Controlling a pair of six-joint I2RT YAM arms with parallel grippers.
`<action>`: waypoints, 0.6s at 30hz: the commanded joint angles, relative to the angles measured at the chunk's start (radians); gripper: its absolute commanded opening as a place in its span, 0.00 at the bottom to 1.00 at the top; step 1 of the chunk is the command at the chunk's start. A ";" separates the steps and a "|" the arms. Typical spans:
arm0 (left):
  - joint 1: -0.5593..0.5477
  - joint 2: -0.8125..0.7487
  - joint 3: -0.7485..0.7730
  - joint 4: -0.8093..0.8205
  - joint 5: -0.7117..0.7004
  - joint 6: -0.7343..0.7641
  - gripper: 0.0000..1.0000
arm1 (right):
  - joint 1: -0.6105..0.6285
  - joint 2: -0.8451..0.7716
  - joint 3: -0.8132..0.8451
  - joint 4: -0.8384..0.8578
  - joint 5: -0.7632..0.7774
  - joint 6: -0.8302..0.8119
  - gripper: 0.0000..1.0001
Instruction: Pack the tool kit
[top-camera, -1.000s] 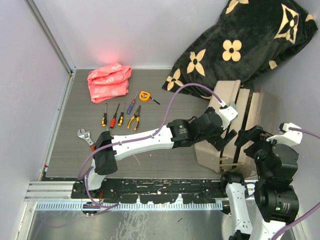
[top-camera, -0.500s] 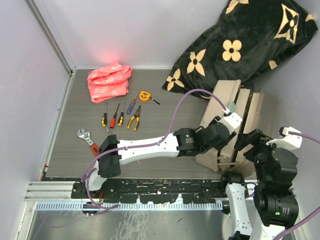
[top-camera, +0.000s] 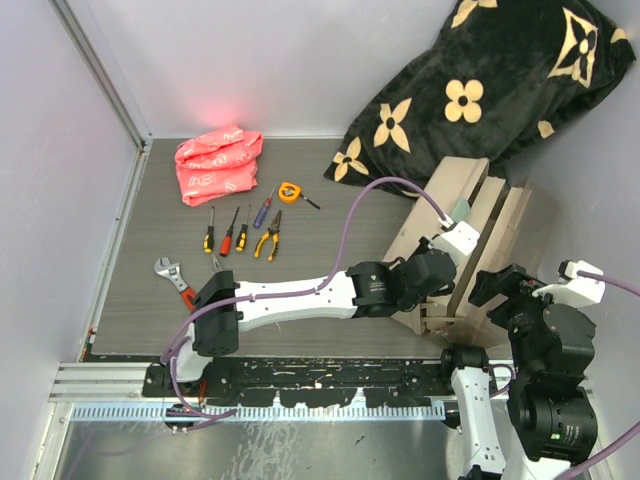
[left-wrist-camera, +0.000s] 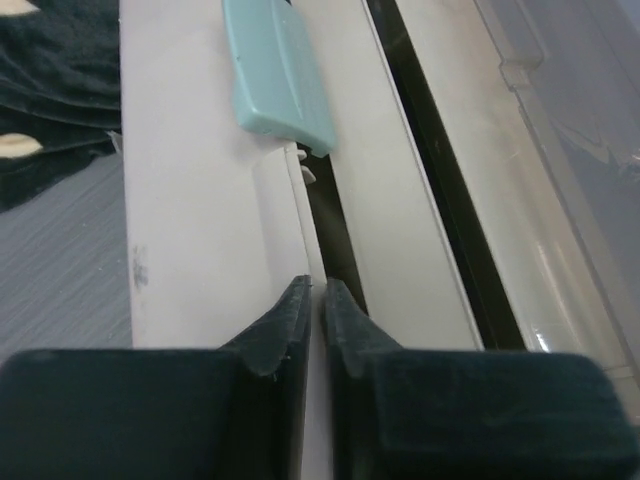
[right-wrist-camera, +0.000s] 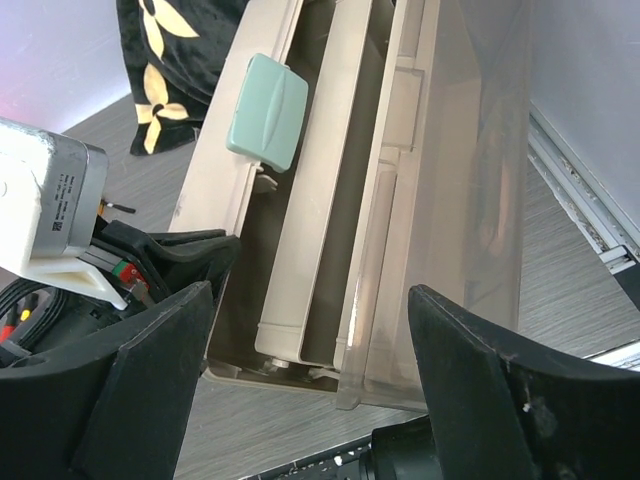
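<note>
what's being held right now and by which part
The left tool pinches the toolbox by the thin edge of a beige panel, near the teal latch. The right tool is open, holding nothing.

I see left arm (top-camera: 290, 292): long white links, black joint housings. Right arm (top-camera: 548, 345): same scheme, bulky black motors. Purple cable (top-camera: 388, 181) runs to white wrist camera block (top-camera: 458, 240). Left gripper (left-wrist-camera: 316, 295), right gripper (right-wrist-camera: 310, 292): matte black tapered fingers.
</note>
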 joint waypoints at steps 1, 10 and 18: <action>0.028 -0.005 -0.064 -0.129 -0.069 0.044 0.36 | 0.013 -0.016 -0.008 0.009 0.028 0.009 0.84; -0.010 -0.008 -0.124 -0.097 -0.090 0.104 0.71 | 0.035 -0.033 -0.034 0.009 0.043 0.024 0.84; -0.013 0.025 -0.102 -0.079 -0.160 0.135 0.14 | 0.088 -0.047 -0.031 -0.003 0.096 0.042 0.84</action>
